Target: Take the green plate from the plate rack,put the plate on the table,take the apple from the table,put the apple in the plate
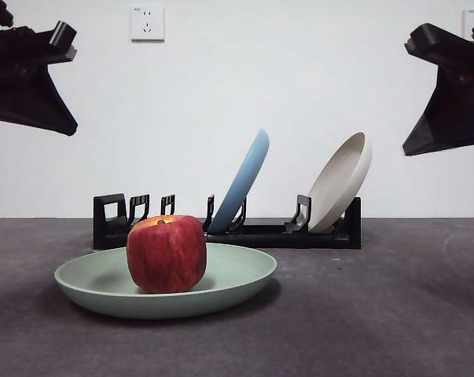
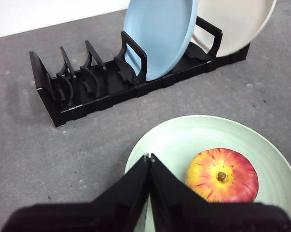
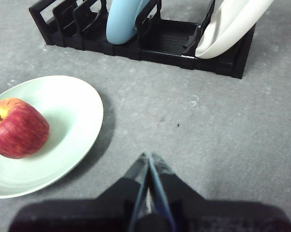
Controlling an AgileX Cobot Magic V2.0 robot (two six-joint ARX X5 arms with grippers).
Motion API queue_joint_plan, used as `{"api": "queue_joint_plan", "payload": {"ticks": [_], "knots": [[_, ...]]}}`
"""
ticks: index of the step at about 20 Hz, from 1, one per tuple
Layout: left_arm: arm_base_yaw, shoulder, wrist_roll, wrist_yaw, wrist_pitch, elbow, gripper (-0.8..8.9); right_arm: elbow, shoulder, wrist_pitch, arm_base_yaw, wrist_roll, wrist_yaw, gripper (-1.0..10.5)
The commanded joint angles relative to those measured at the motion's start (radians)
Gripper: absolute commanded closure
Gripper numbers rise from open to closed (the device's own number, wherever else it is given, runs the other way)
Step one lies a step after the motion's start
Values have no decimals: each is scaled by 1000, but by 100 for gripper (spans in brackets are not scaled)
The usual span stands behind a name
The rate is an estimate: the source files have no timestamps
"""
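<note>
**On the near table: apple seated in the green plate, both arms clear**

On the near left of the table [image 1: 394,314], the green plate [image 1: 237,284] lies flat, and the apple [image 1: 167,254] sits in its well, a little left of centre, stem hollow up. Just behind, the plate rack [image 1: 221,233] runs left to right with a blue plate [image 1: 243,179] leaning in a middle slot and a beige plate [image 1: 343,181] at its right end; the slots at the left end stand vacant. By how things lie, the task looks done.

The left gripper [image 2: 148,157] hangs above the plate's near-left rim, its jaws pressed together with nothing between them. The right gripper [image 3: 147,155] waits over bare table to the right of the plate, jaws likewise closed on nothing.

As for handling, the apple is probably firm, fairly heavy for its size and smooth-skinned, so it may slip or roll. Its blocky flanks would give the best purchase, taken across the widest part from above. The plate looks stiff, light and matte; a pinch on its raised rim seems the only hold, and a tilt could send the apple rolling.
</note>
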Motion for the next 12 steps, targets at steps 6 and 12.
{"api": "queue_joint_plan", "payload": {"ticks": [6,12], "knots": [[4,-42,-10,0,-20,-4,814,-2,-1,5,1,13,3,962],[115,-313,-10,6,-87,-4,814,-2,-1,5,1,13,3,962]]}}
